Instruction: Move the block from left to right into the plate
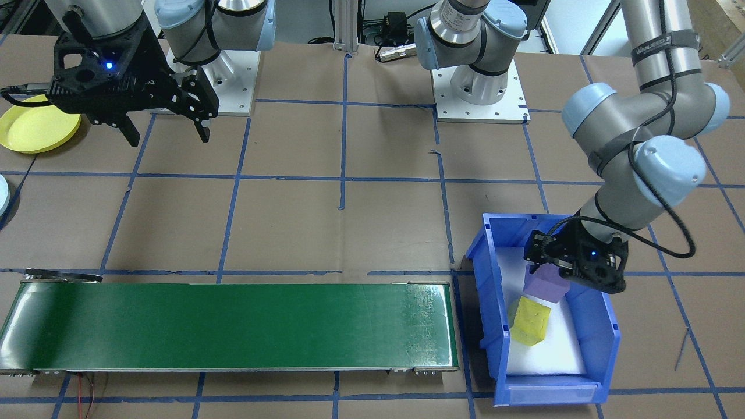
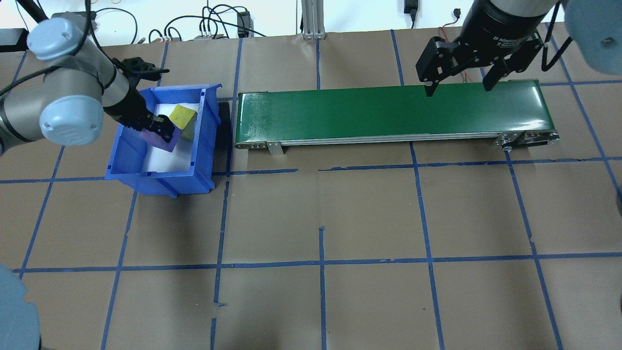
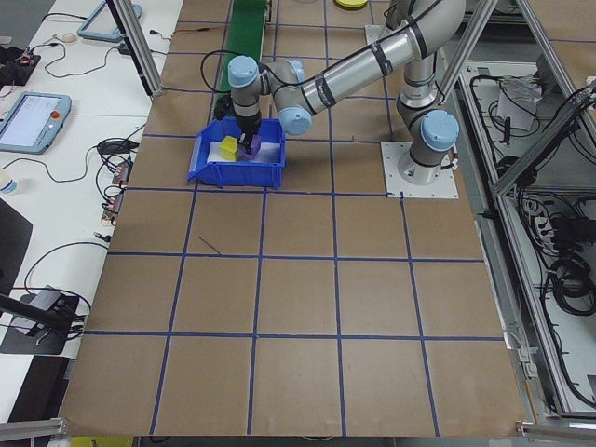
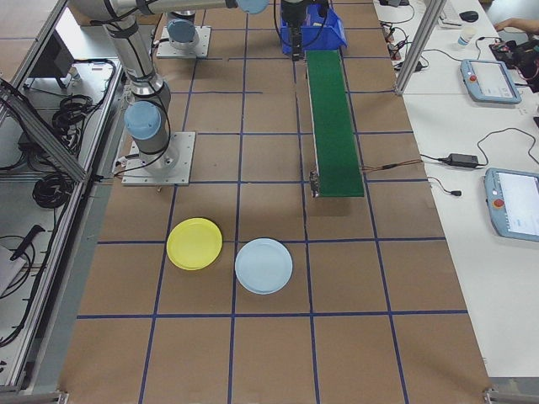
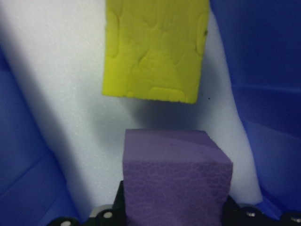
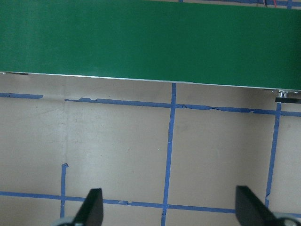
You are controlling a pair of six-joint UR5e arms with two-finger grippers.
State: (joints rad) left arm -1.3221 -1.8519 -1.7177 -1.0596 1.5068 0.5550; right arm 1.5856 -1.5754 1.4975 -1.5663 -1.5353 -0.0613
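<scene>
Left gripper (image 1: 552,273) reaches into the bin (image 1: 605,326), pinching a purple block (image 1: 546,285); right gripper (image 1: 166,131) hovers, fingers spread, plate (image 1: 35,131) partly hidden.

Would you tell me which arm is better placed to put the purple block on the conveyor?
Left: its gripper already holds the purple block in the blue bin; the right gripper is open and empty.

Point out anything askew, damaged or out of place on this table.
Little stands out. The yellow block lies tilted in the blue bin, beside the purple block held by the left gripper. The blue floor tape is torn and patchy near the green conveyor. Nothing looks spilled.
</scene>
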